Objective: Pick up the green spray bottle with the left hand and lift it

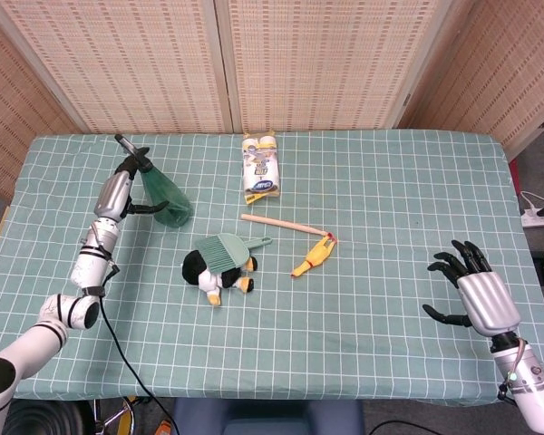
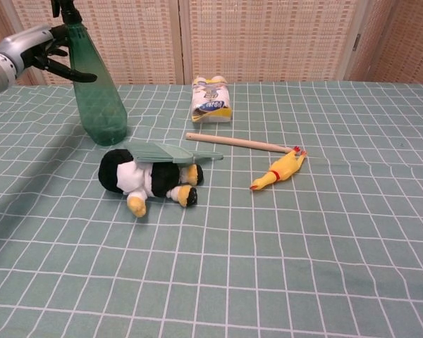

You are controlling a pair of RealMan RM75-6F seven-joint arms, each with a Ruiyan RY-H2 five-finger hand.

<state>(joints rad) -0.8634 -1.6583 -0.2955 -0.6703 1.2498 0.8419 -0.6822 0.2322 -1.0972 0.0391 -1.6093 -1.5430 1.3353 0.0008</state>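
From the head view, your left hand (image 1: 118, 192) is open beside the green bottle (image 1: 163, 195) near the table's far left; your right hand (image 1: 476, 294) is hovering with fingers spread wide, holding nothing. From the chest view, the bottle is standing behind the penguin (image 2: 144, 179). The packet's (image 2: 211, 98) writing is too small to read.

One green spray bottle (image 2: 99, 98) stands on the table (image 1: 390, 181). One plush penguin (image 2: 144, 181), one green dustpan (image 2: 170, 152) lying across it. One wooden stick (image 2: 236, 143), one yellow rubber chicken (image 2: 280, 170), one white and yellow packet (image 2: 211, 100) at the back. Two robot hands: the left hand (image 1: 118, 190) and the right hand (image 1: 476, 292).
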